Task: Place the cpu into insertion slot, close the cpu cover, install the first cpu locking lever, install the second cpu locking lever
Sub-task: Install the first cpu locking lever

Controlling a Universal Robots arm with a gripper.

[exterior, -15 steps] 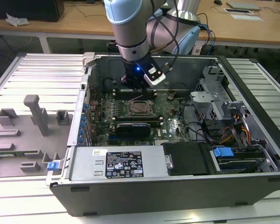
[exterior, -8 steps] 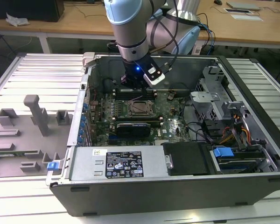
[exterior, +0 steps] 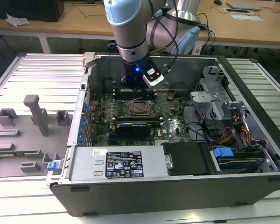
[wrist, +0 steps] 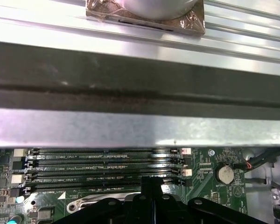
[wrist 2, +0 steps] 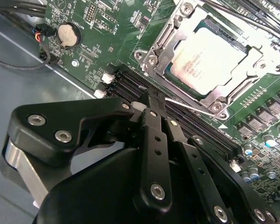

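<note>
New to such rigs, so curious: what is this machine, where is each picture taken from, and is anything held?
It is a pale blue jointed robot arm reaching into an open dark grey computer case. The exterior view looks on from outside; both wrist views ride on the arm. On the green circuit board, the square silvery-topped cpu sits under its closed silver frame cover. The black gripper is shut, its tips beside a thin silver wire lever; it seems to hold nothing.
</note>
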